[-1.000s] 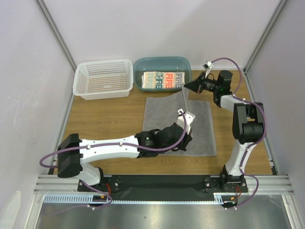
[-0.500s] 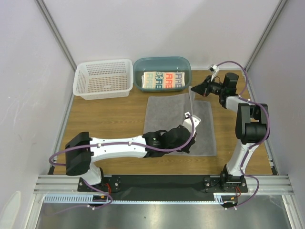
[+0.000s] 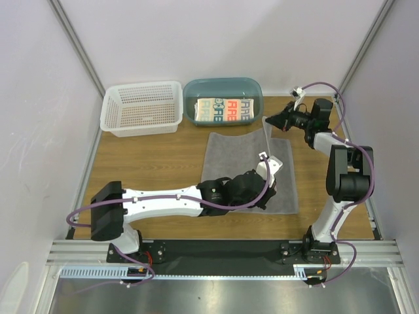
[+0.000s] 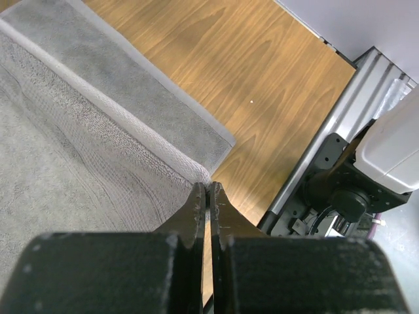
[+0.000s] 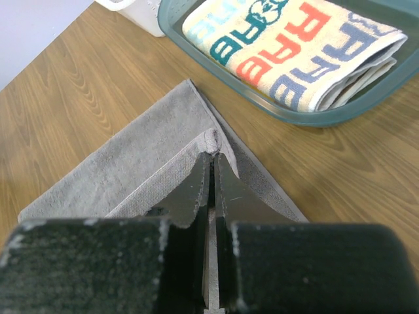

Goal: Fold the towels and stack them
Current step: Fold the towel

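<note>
A large grey towel [image 3: 236, 160] lies partly doubled over on the wooden table, its upper layer drawn toward the right. My left gripper [image 3: 272, 193] is shut on the near corner of that upper layer [image 4: 78, 150]; its tips [image 4: 209, 186] pinch the hem well above the wood. My right gripper [image 3: 267, 120] is shut on the far corner, where the cloth [image 5: 131, 163] bunches at the tips [image 5: 211, 154]. A folded white towel with red, blue and teal letters [image 3: 226, 110] [image 5: 294, 49] lies in the teal tub.
The teal tub [image 3: 222, 84] [image 5: 229, 69] stands at the back centre, just beyond the right gripper. A white lattice basket [image 3: 141, 86] sits to its left. The right arm's base [image 4: 340, 190] stands near the left gripper. Walls enclose the table.
Both grippers have moved to the right with the grey towel's corners. The lifted edge now lies further over the lower layer, and the left arm has stretched further across.
</note>
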